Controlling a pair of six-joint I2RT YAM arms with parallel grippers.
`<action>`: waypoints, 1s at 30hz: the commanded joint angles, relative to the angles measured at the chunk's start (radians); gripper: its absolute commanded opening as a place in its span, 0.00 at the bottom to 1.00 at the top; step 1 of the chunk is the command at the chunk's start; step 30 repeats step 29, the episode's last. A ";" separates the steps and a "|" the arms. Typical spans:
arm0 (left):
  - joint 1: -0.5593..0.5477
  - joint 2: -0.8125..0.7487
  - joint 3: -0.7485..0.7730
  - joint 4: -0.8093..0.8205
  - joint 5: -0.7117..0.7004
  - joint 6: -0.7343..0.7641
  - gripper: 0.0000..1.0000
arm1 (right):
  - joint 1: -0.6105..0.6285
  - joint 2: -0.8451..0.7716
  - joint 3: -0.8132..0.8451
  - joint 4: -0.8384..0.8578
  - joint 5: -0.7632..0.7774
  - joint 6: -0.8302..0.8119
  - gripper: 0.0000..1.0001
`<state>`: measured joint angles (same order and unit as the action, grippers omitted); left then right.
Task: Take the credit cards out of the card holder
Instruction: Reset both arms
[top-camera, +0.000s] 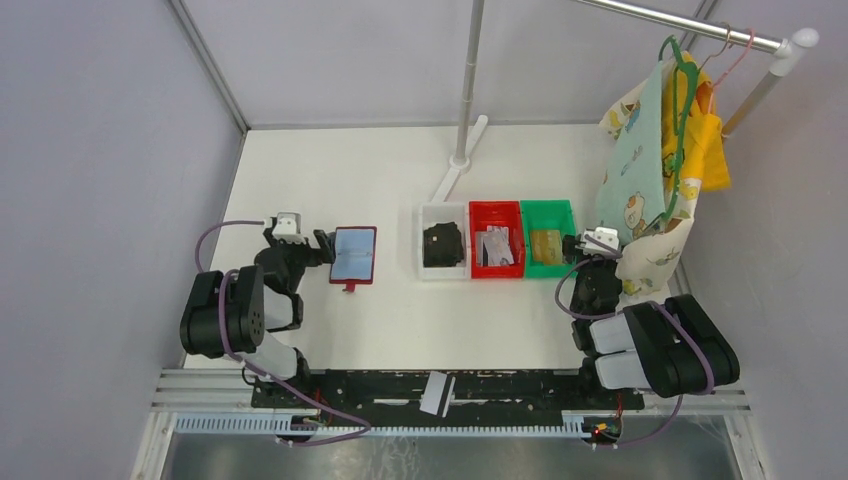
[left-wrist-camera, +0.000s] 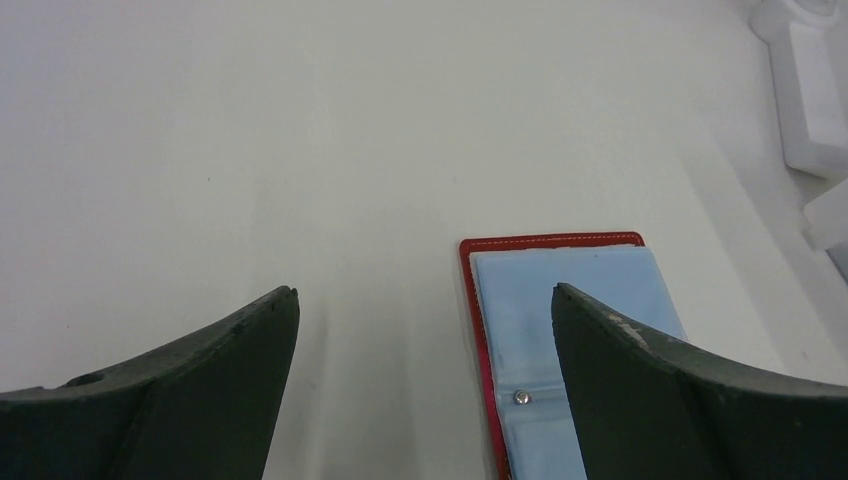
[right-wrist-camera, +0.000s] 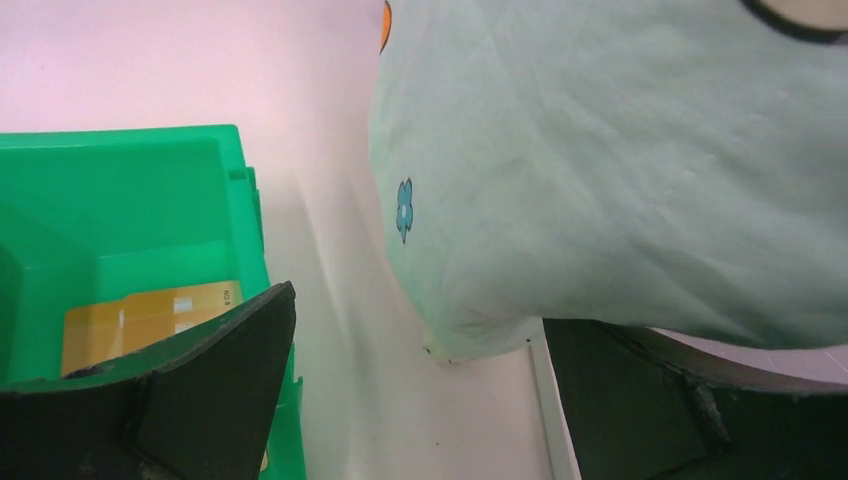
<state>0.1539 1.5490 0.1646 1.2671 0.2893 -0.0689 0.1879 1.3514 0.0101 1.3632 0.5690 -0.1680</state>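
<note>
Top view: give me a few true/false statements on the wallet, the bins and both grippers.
1. The wallet lies open on the table. True.
2. The left gripper is shut on the wallet. False: its jaws stand open with nothing between them.
3. The green bin holds a golden-tan card. True.
4. The red bin is empty. False: a silvery-grey card lies in it.
5. The right gripper holds a card. False: it is open and empty, beside the green bin.
</note>
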 joint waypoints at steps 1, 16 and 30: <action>-0.035 -0.002 0.054 -0.032 -0.112 0.081 1.00 | -0.017 0.022 -0.120 0.100 -0.066 -0.015 0.98; -0.035 0.002 0.059 -0.037 -0.105 0.079 1.00 | -0.058 0.011 -0.112 0.064 -0.121 0.010 0.98; -0.034 0.002 0.059 -0.037 -0.105 0.078 1.00 | -0.058 0.012 -0.114 0.074 -0.123 0.009 0.98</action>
